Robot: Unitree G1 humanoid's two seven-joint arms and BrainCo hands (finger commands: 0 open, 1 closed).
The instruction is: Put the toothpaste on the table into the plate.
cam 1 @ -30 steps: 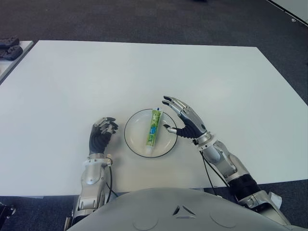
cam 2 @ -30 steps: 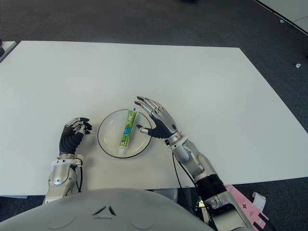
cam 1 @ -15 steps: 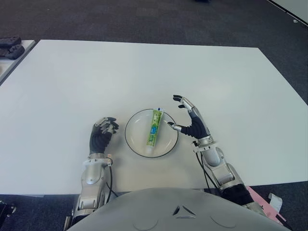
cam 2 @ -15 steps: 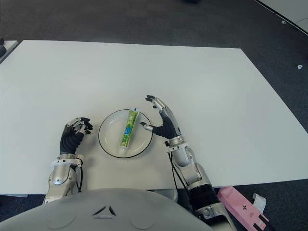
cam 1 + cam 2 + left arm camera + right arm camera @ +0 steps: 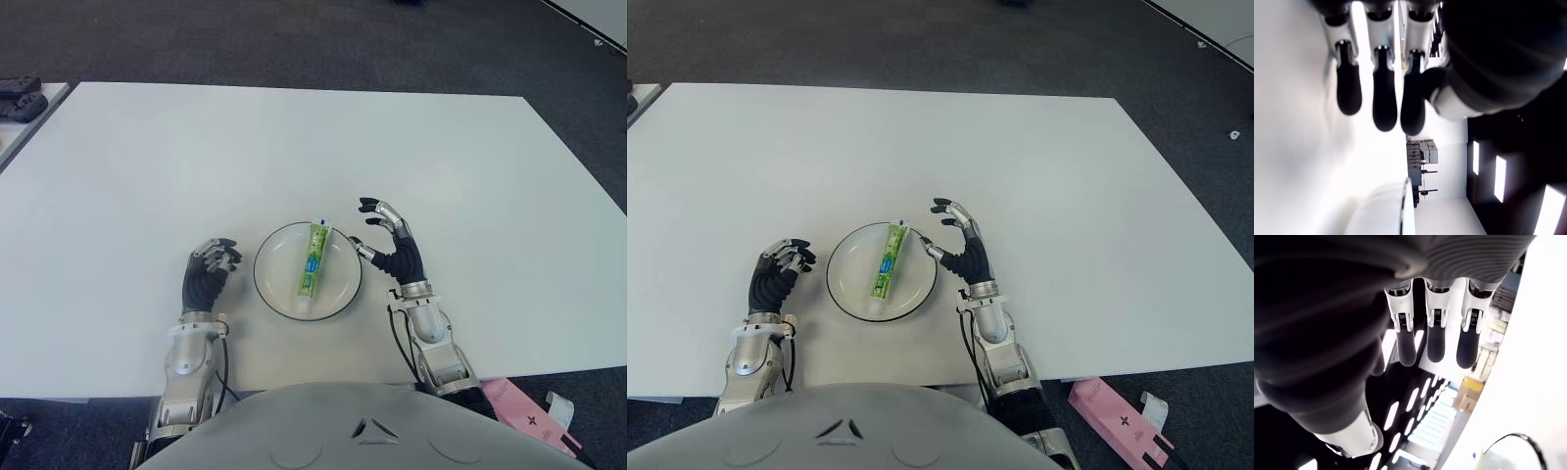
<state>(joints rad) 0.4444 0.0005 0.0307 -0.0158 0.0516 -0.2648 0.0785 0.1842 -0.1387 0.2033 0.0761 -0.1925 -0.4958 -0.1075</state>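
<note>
Near the front edge of the broad white rectangular table [image 5: 411, 137] sits a round white plate with a thin dark rim [image 5: 271, 279]. Lying inside that plate, lengthwise along its middle, is the green toothpaste tube with a white cap end [image 5: 312, 258]; its far tip reaches the plate's far rim and its near end points toward the robot. Nothing grips the tube.

Right hand [image 5: 394, 246]: positioned just beside the plate on its right, palm turned toward it, fingers [image 5: 1432, 335] extended and loosely spread, empty. The thumb tip shows close to the plate's right rim; whether they touch cannot be determined.

Left hand [image 5: 207, 275]: positioned just beside the plate on its left, apart from the rim. Fingers [image 5: 1382, 93] are curled inward and hold nothing.

Beyond the table lies dark grey carpet flooring [image 5: 294, 39]. A second pale table edge [image 5: 29, 122] shows at the far left with dark objects [image 5: 20, 98] on it, too small to identify. A pink flat box [image 5: 1114, 411] lies on the floor by the robot's right side.
</note>
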